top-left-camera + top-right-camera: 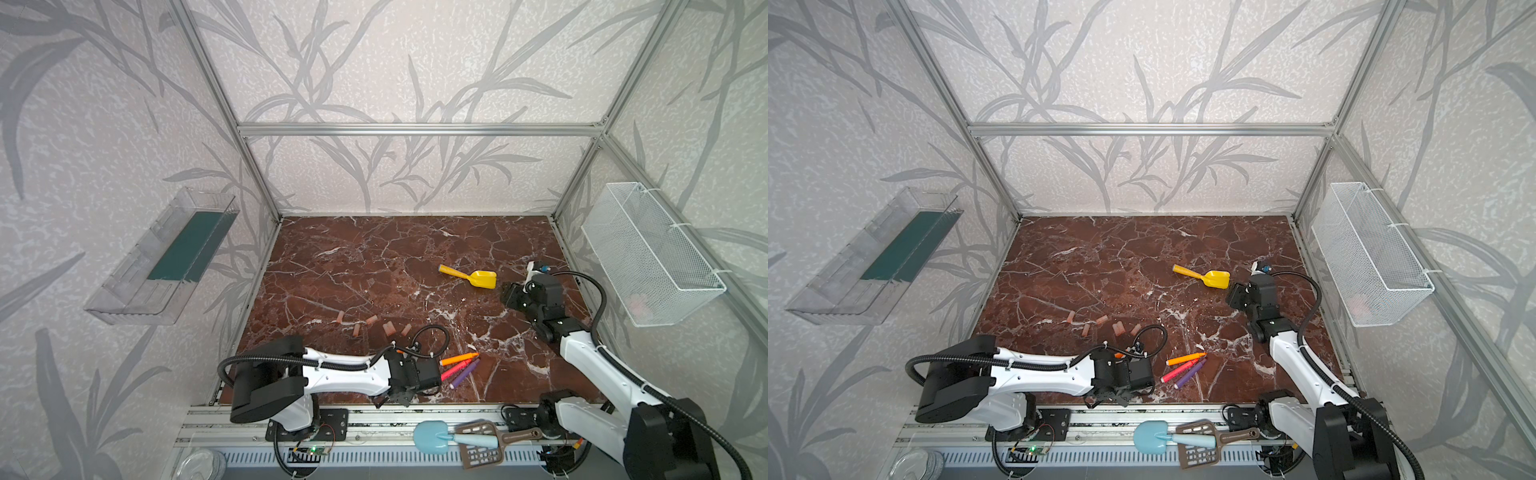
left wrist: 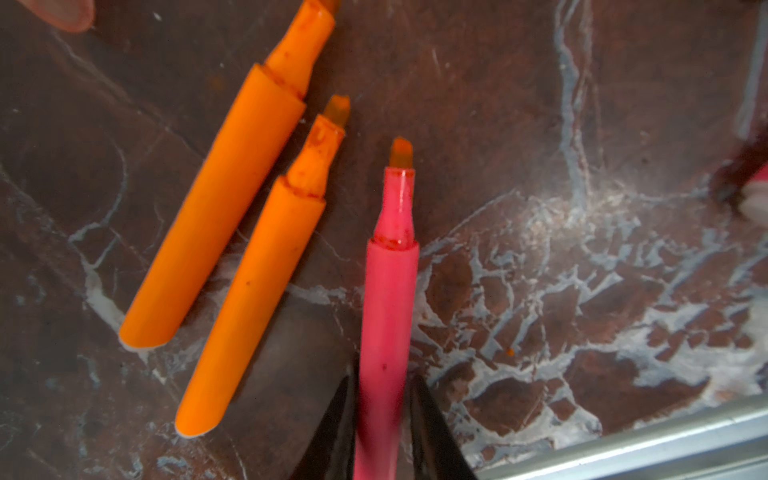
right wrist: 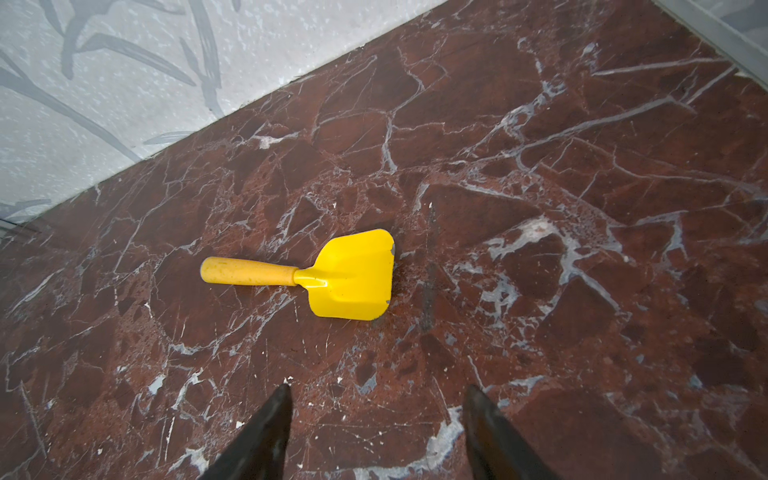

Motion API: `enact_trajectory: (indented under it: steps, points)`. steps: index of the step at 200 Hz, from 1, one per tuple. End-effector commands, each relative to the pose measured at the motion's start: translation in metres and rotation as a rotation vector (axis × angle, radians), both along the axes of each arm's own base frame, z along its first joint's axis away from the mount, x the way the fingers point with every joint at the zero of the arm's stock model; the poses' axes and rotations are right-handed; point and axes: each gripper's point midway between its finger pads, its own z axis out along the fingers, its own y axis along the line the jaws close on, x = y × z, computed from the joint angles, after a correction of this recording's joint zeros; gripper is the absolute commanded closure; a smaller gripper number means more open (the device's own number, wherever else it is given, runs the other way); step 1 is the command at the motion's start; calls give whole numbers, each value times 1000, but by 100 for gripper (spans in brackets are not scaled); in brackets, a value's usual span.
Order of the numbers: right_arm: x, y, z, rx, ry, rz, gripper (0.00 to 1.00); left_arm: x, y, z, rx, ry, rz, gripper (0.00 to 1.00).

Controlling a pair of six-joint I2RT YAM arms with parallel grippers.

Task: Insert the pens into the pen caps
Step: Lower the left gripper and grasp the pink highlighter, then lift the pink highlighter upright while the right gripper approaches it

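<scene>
— Left wrist view: report the left gripper point(image 2: 383, 376).
— Jaws are set at pen width. Both black fingers point(image 2: 336, 424) press against opposite sides of the red-pink pen point(image 2: 390, 291), gripping the barrel toward its rear. Whether the pen is lifted off the table point(image 2: 540, 124) cannot be told.
— Condition of that pen?
— Uncapped. The barrel runs straight out ahead of the fingertips, narrows at a shoulder and ends in an orange-tinted chisel tip. Two orange pens point(image 2: 216, 216) lie on the table just beside it on one side. They are also uncapped, point roughly the same way and do not touch it.
— Other task items?
— In both top views five pen caps point(image 1: 371, 319) lie loose in a ragged row on the far side of the left wrist, apart from every pen. Three further pens point(image 1: 459, 358) lie close together near the left gripper, toward the right arm.
— Right gripper point(image 3: 378, 388)?
— Jaws stand wide apart with nothing between them. It hovers over bare table, and the yellow scoop point(image 3: 353, 276) lies ahead of its fingertips. It is well apart from the pens.
</scene>
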Motion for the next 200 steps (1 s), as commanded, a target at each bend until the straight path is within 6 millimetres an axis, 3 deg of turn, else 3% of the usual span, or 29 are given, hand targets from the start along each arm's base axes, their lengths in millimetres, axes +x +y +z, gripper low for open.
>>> enact_trajectory:
  steps: [1, 24, 45, 77, 87, 102, 126, 147, 156, 182, 200]
  points:
    - [-5, 5, 10, 31, -25, 20, 37, 5, 21, -5, 109, -32, 23, 79]
    - [-10, 9, 19, 58, -56, 39, 37, 14, 10, 9, 70, -54, 15, 86]
    - [-17, 14, 28, 102, -93, 61, 37, 26, -4, 38, 6, -86, 1, 88]
    - [-30, 24, 44, 191, -158, 95, 38, 56, -30, 108, -171, -175, -3, 93]
    - [-35, 28, 49, 226, -180, 112, 38, 69, -37, 133, -255, -220, 12, 100]
    - [-43, 34, 59, 275, -216, 141, 38, 90, -50, 166, -417, -287, 44, 100]
    - [-55, 41, 74, 340, -258, 177, 38, 125, -55, 200, -570, -433, 103, 100]
    - [-62, 47, 82, 380, -286, 208, 38, 141, -67, 215, -651, -592, 33, 100]
    - [-64, 50, 85, 399, -298, 222, 38, 145, -71, 212, -666, -642, -1, 100]
    - [-65, 68, 89, 456, -314, 294, 38, 143, -89, 181, -740, -735, -215, 100]
    - [-66, 90, 90, 461, -304, 358, 38, 145, -85, 165, -705, -694, -210, 100]
